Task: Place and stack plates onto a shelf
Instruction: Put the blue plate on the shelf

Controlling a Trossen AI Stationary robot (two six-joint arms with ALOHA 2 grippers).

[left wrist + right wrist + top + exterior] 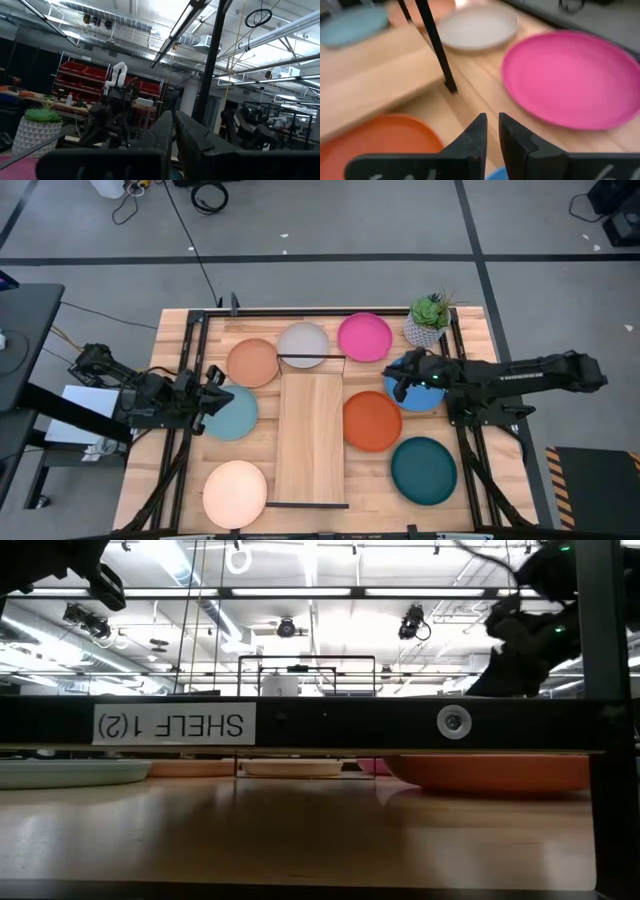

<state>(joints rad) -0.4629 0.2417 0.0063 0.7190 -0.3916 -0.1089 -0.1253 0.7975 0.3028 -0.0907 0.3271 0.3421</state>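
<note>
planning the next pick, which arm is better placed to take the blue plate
Right. Its pincer hovers at the round matte blue plate, beside the long light-wood shelf; the left pincer is across the shelf, at the light teal plate.

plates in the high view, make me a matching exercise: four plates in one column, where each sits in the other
Things:
1. magenta plate
2. peach plate
3. dark teal plate
4. light teal plate

Places:
A. under the left gripper
B. beside the potted plant
C. table corner left of the shelf
D. table corner right of the shelf

Pairs: 1-B, 2-C, 3-D, 4-A
</note>
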